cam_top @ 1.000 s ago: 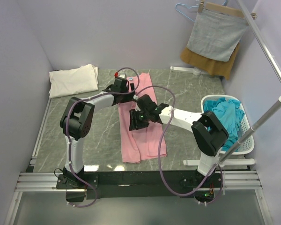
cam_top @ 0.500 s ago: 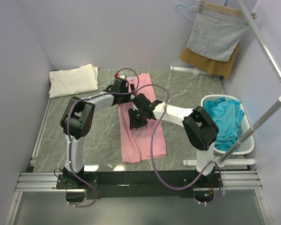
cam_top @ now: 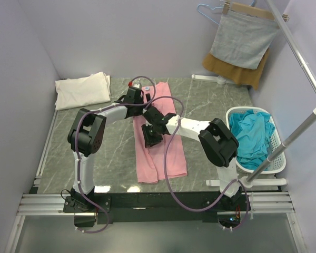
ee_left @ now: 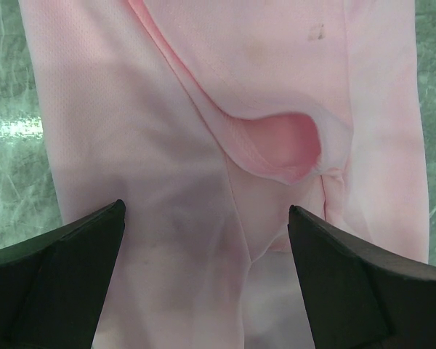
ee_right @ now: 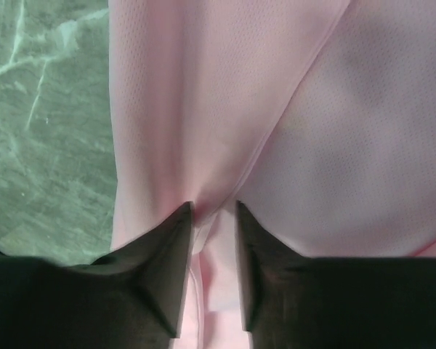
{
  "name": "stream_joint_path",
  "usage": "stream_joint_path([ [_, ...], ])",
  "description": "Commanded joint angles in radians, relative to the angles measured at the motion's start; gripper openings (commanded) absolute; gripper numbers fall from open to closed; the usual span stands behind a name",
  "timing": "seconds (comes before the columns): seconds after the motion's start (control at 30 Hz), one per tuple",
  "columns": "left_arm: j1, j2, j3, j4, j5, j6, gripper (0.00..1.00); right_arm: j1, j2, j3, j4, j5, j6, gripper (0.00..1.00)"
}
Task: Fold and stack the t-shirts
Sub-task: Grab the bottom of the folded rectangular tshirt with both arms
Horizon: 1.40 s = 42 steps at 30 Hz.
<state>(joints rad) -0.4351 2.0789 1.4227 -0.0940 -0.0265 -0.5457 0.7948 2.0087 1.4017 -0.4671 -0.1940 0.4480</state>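
A pale pink t-shirt [cam_top: 171,158] lies as a long folded strip down the middle of the table. My left gripper [cam_top: 144,100] hovers over its far end, jaws wide open astride the neckline [ee_left: 291,142] with nothing between them [ee_left: 206,211]. My right gripper [cam_top: 150,138] is down on the shirt's left part, fingers close together and still closing around a ridge of pink cloth [ee_right: 349,145]. A folded cream-white t-shirt [cam_top: 83,89] rests at the far left corner. Teal-blue t-shirts [cam_top: 253,137] are heaped in the basket.
The white basket [cam_top: 276,158] stands at the table's right edge beside a slanting white pole [cam_top: 300,132]. A grey cloth on a hanger [cam_top: 242,39] and a mustard cloth [cam_top: 237,71] hang at the back right. Green marble table [cam_top: 105,153] shows left of the shirt.
My right arm has swung left across the pink shirt and its jaws have narrowed onto a fold of it. The left gripper stays open in place.
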Motion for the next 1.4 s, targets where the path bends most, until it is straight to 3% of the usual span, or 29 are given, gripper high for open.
stream_joint_path([
  [0.0,0.007,-0.005,0.025,0.028,0.016,-0.005,0.99,0.017,0.013,0.057,-0.036,0.05,-0.014,0.29],
  [0.03,0.009,-0.005,0.025,0.028,0.017,-0.007,0.99,0.018,0.012,0.056,-0.036,0.057,-0.014,0.13],
  [0.13,0.01,-0.003,0.025,0.03,0.019,-0.007,0.99,0.018,0.004,0.056,-0.039,0.071,-0.015,0.01],
  [0.43,0.016,0.003,0.025,0.031,0.019,-0.005,0.99,0.018,-0.1,0.013,-0.067,0.189,-0.019,0.0],
  [0.77,0.019,0.013,0.03,0.028,0.019,-0.002,0.99,0.018,-0.057,0.008,-0.103,0.288,0.0,0.0],
  [0.8,0.019,0.012,0.03,0.027,0.019,-0.002,0.99,0.018,-0.053,0.013,-0.111,0.289,0.001,0.02],
  [0.87,0.019,0.009,0.027,0.028,0.019,0.0,0.99,0.018,-0.044,0.014,-0.119,0.292,0.004,0.14],
  [0.9,0.019,0.006,0.025,0.028,0.019,-0.002,1.0,0.018,-0.048,-0.003,-0.111,0.291,0.008,0.24],
  [0.93,0.018,0.001,0.022,0.031,0.019,0.001,0.99,0.017,-0.068,-0.013,-0.102,0.291,0.012,0.48],
  [1.13,0.018,-0.071,-0.016,0.065,-0.021,0.016,0.99,0.014,-0.177,-0.073,-0.094,0.363,0.031,0.64],
  [1.37,0.019,-0.282,-0.09,0.07,-0.088,0.032,0.99,-0.055,-0.366,-0.21,-0.091,0.395,0.04,0.67],
])
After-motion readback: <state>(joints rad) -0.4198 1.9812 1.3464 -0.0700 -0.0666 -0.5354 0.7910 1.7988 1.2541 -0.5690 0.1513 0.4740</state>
